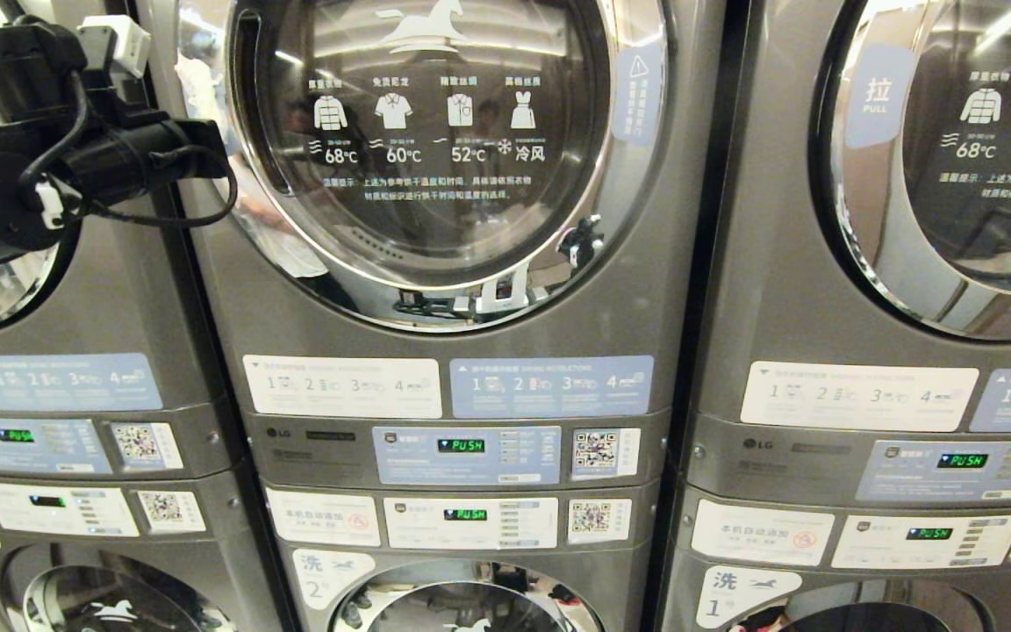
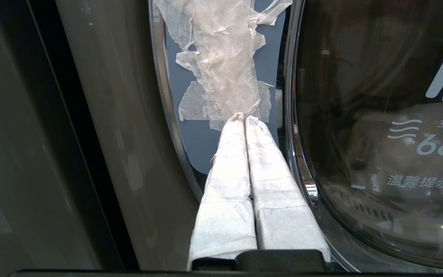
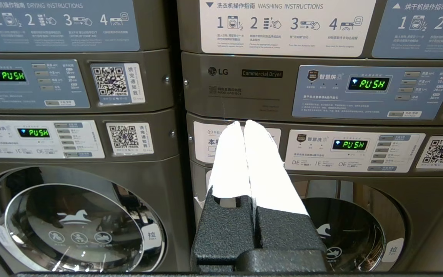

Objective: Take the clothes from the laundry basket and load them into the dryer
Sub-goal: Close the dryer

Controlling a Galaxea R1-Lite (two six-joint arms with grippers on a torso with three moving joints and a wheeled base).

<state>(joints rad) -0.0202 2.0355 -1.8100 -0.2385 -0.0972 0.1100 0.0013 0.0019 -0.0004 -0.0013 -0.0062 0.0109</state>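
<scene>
We press left gripper (image 2: 243, 117) fingers together, tips at taped blue patch (image 2: 221, 69) beside dryer door (image 1: 435, 132). Right gripper (image 3: 243, 123) pressed together, parked before control panels (image 3: 360, 92).

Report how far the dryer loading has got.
Done: nothing visible. The middle dryer door looks closed, and no clothes or basket are in view. In hand: the left gripper, shut and empty, points at the taped patch on the door's left rim, apparently going for the door. The right gripper is shut, empty, away from it. Left: open the door, fetch and load everything.
</scene>
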